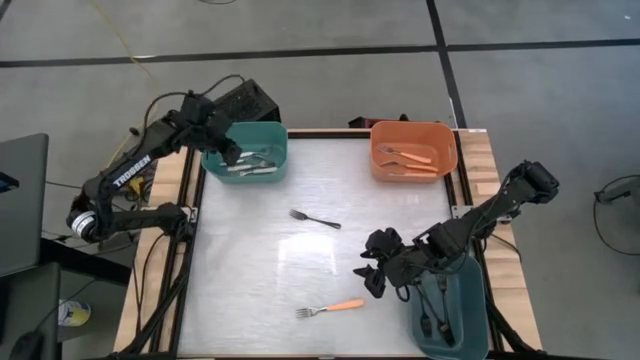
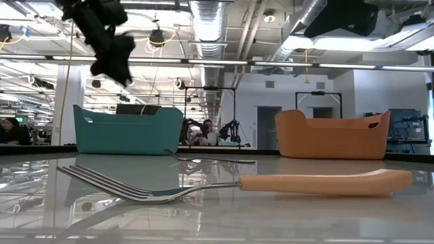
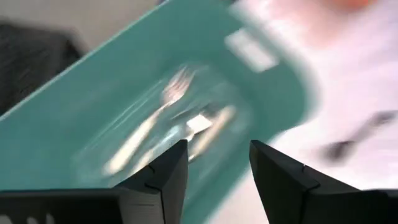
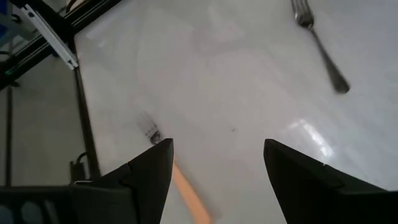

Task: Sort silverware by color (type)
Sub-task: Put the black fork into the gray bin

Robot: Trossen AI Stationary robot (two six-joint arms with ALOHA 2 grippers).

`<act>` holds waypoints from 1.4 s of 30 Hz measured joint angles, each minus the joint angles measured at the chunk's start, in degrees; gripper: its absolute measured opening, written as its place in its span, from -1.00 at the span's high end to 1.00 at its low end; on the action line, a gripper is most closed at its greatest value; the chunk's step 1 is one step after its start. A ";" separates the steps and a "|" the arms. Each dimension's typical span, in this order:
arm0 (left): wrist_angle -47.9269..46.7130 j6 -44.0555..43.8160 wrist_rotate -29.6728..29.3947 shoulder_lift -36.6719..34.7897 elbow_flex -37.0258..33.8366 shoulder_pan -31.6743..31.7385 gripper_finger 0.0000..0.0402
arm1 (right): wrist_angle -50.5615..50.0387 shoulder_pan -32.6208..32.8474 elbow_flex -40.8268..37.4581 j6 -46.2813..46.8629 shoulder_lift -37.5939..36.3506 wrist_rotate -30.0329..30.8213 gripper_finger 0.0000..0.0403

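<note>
My left gripper hangs open over the teal bin at the far left, with nothing between its fingers. White-handled forks lie on that bin's floor below it. My right gripper stands open above the table near the front right. An orange-handled fork lies flat on the table just below and in front of it. A dark-handled fork lies flat at the table's middle.
An orange bin with orange-handled forks stands at the far right. A dark teal bin with dark forks stands at the near right, beside my right arm. The white tabletop between the bins holds only the two loose forks.
</note>
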 joint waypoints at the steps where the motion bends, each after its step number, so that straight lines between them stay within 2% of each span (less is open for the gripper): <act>1: -0.04 -0.81 2.86 -0.04 1.17 -0.91 0.22 | 0.02 -0.14 0.00 -0.73 0.00 0.39 -0.36; 4: 0.91 -2.56 12.63 -0.08 2.60 -5.98 0.23 | 0.05 -0.90 0.00 -2.12 0.00 2.45 -0.36; 5: 1.48 -2.75 14.59 -0.07 2.58 -8.81 0.24 | 0.00 -1.21 0.00 -2.29 0.00 3.21 -0.36; 7: 3.01 -2.70 14.84 0.01 1.88 -15.82 0.26 | -0.05 -1.89 0.00 -2.33 0.00 4.50 -0.36; 10: 9.64 -2.69 9.16 0.16 -1.64 -27.73 0.27 | 0.00 -2.81 0.00 -2.43 0.00 4.76 -0.36; 14: 26.80 0.75 -1.84 1.62 -8.22 -42.09 0.27 | 0.02 -3.64 0.00 -3.56 0.00 4.24 -0.36; 18: 38.46 8.48 -11.58 7.42 -12.34 -51.03 0.22 | 0.30 -3.73 0.00 -3.57 0.00 4.16 -0.36; 20: 39.19 9.32 -12.69 11.78 -12.04 -51.92 0.16 | 0.52 -3.62 0.00 -3.48 0.00 3.63 -0.36; 25: 38.87 11.30 -10.00 24.83 -7.56 -50.34 0.04 | 0.65 -3.52 0.00 -3.19 0.00 0.78 -0.36; 30: 39.21 14.07 -11.75 35.27 -2.28 -49.95 -0.01 | 0.65 -3.13 0.00 -3.14 0.00 0.47 -0.36; 35: 39.26 14.28 -11.04 41.95 1.15 -48.58 0.00 | 0.62 -1.97 0.00 -2.99 0.00 -0.27 -0.36; 42: 37.71 14.63 -5.90 45.28 1.36 -47.18 0.12 | -1.05 0.15 0.00 -3.01 0.00 -0.23 -0.36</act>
